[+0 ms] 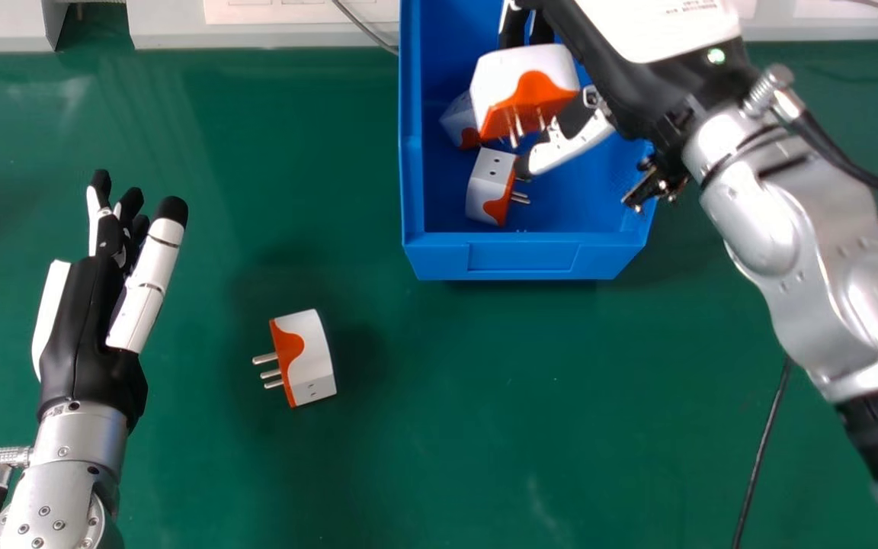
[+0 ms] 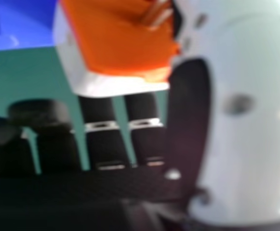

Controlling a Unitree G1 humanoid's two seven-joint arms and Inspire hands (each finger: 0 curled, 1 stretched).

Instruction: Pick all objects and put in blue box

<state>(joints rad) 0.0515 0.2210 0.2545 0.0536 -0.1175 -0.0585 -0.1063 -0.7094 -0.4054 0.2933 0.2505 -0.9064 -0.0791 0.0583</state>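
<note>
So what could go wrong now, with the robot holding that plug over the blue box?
The held plug might slip out of the right hand, since it seems pinched by its sides, though the blue box is below to catch it. It could also knock the front plug or back plug lying in there. And the last plug is on the table, so it might get forgotten.

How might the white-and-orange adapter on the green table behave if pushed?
The adapter looks rigid, with a smooth, hard-seeming shell. Its boxy body would probably slide rather than roll, though the jutting metal prongs might catch on something.
</note>
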